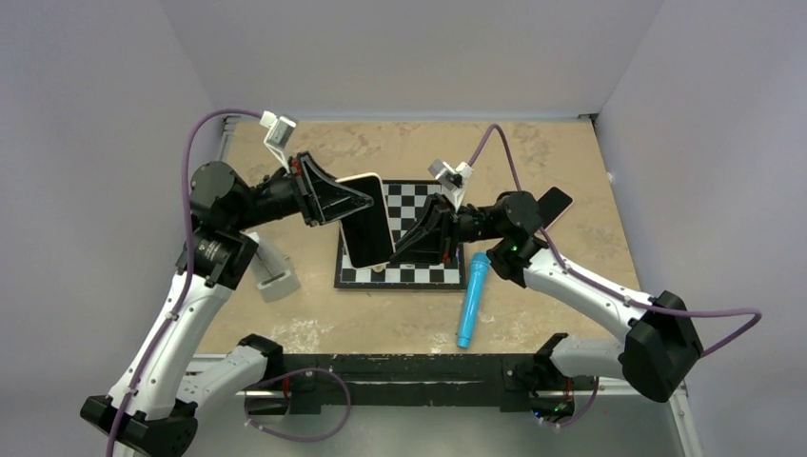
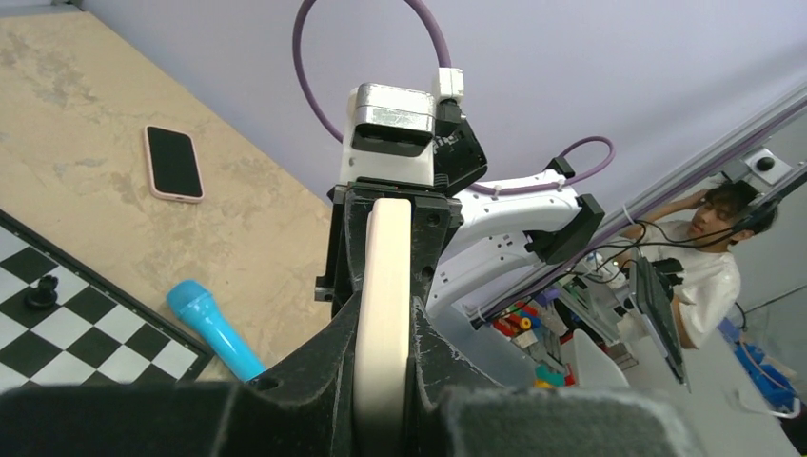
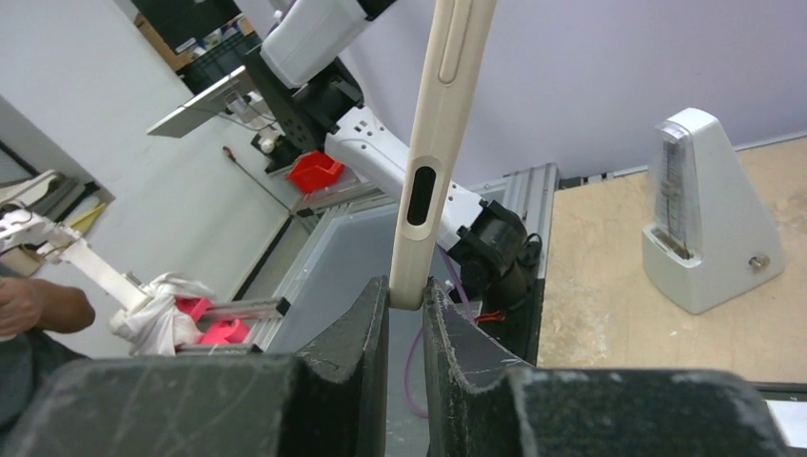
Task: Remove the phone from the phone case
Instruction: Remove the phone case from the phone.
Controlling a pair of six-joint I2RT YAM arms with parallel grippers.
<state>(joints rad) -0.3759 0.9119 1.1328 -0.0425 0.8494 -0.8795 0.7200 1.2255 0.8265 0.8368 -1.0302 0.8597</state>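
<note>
While both arms meet over the checkerboard, the phone sits between them at the board's 9 o'clock side. Its dark screen faces up and its long axis runs roughly 12 to 6. It's wearing a cream phone case with rounded edges. The right wrist view shows that case edge-on, with a long button and an oval cutout in its side. Its low end hangs well clear of the board.

Room-wise, tan counter runs from the board's 12 o'clock edge to the back wall. A white metronome stands at 8 o'clock of the board and a blue microphone lies at 5 o'clock. A second phone in a pinkish case lies flat at 2 o'clock, just behind the right wrist. A black pawn stands on the board.

The left arm rises from 7 o'clock, bends at the elbow and lies level toward 3 o'clock. The left fingers are clamped on the case's 9 o'clock long edge. The right arm comes in from 4 o'clock, forearm pointing to 9. The right fingers pinch the opposite edge of the case near its low end.
</note>
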